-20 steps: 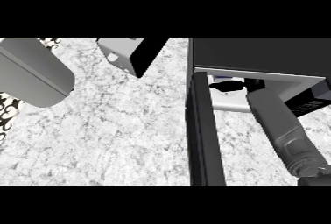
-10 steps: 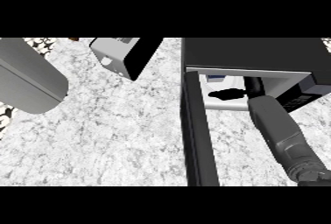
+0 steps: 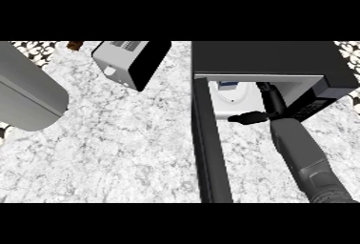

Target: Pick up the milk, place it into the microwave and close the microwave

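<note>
The black microwave (image 3: pixel 281 59) stands at the back right with its door (image 3: pixel 211 152) swung open toward me, seen edge-on. My right hand (image 3: pixel 271 102) reaches into the cavity, fingers stretched toward the back and thumb spread to the left. The milk (image 3: pixel 229 93), a white carton with a blue mark, stands inside just left of the fingers; I see no finger curled round it. A grey object stands at the left edge; my left arm is out of view.
A silver and black toaster (image 3: pixel 130 62) sits at the back of the marble counter (image 3: pixel 119 152), left of the microwave. A small brown object (image 3: pixel 72 45) lies to the left of it. The open door stands as a wall between the counter's middle and my right arm.
My right arm has drawn back toward the opening of the microwave and the thumb now spreads away from the fingers. The milk shows as a separate white carton left of the hand.
</note>
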{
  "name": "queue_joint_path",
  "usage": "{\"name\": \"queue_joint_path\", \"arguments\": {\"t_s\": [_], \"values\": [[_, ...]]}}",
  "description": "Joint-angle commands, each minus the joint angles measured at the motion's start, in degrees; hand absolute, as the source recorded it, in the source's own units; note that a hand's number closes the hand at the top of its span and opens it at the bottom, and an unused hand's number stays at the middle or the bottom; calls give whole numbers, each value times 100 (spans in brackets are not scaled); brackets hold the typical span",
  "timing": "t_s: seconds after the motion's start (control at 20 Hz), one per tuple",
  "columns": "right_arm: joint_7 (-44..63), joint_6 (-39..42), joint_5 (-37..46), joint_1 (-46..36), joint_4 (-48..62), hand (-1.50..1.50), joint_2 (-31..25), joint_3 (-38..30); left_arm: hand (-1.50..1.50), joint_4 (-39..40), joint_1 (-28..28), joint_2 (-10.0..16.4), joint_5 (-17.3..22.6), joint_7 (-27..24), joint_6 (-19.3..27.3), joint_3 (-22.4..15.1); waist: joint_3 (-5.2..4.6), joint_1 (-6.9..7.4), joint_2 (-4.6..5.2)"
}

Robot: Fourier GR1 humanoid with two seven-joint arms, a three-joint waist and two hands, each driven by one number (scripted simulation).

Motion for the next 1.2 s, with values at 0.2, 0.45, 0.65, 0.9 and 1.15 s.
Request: {"name": "queue_joint_path", "arguments": {"t_s": [0.2,0.45,0.65,0.9,1.15], "values": [[-187,598,-109,1041,-594,-150,-42,165,-150,-135,-754,-256,-384,1035,112,-545,1,-281,-37],[-348,1086,-233,1840,-1113,-150,66,294,150,139,-1268,-334,-649,1552,-2,-801,-3,-382,-55],[-480,1583,-397,2576,-1877,-150,-138,392,150,369,-1781,-506,-950,2159,14,-922,-8,-462,-70],[6,1931,-742,3444,-3209,-150,-483,430,150,1005,-2688,-1009,-1042,2688,-28,-919,-15,-431,-55],[139,1944,-1099,4589,-4484,-150,-502,437,150,1896,-3834,-1634,-1634,3438,123,-893,-10,-410,-25]]}}
